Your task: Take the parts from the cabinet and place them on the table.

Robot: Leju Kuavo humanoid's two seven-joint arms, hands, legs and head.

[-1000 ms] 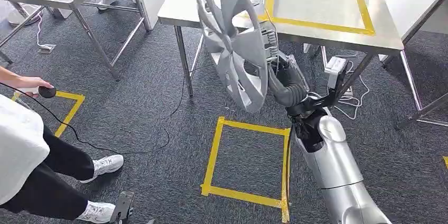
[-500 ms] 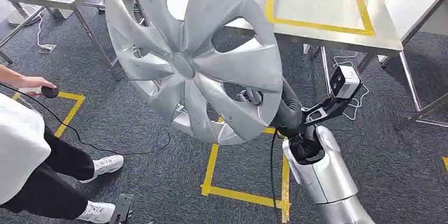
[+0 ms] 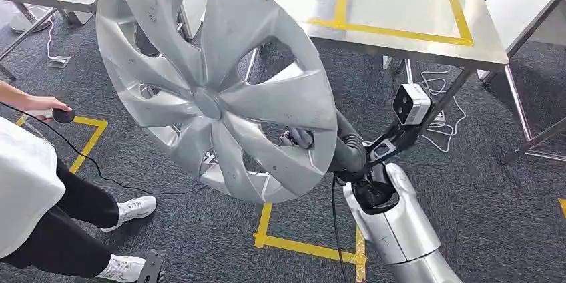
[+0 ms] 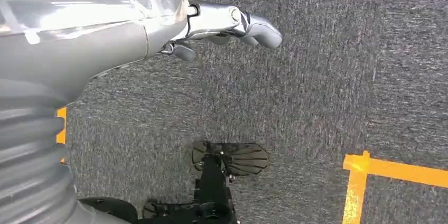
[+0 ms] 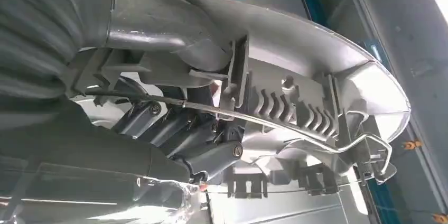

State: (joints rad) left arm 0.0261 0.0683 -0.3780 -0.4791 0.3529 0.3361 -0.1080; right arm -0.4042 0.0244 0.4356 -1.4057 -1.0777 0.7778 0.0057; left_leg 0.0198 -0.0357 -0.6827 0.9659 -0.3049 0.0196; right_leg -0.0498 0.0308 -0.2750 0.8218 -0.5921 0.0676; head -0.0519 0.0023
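i see my right hand [image 3: 304, 139] gripping a big silver hubcap [image 3: 217, 76] by its rim, with the fingers [image 5: 179, 139] hooked through onto the ribbed back side and the thumb clamped over the edge. the hubcap stands nearly upright above and out in front of that hand, its spoked face turned toward my head camera, and it is held in the air, touching nothing else. beyond the hand, past the hubcap, is a steel table [image 3: 494, 49] with a yellow tape square [image 3: 400, 3] on its top; the hubcap is not on it. below the hand, on the grey carpet, lies another yellow tape square [image 3: 310, 249].

my left hand [image 4: 222, 20] hangs over the carpet, holding nothing, its fingers loosely apart and slightly curled.

well off to the left of the right hand a person [image 3: 30, 196] in a white top and dark trousers stands on the carpet, one hand [image 3: 40, 106] on a small black button with a cable [image 3: 153, 186] trailing across the floor.
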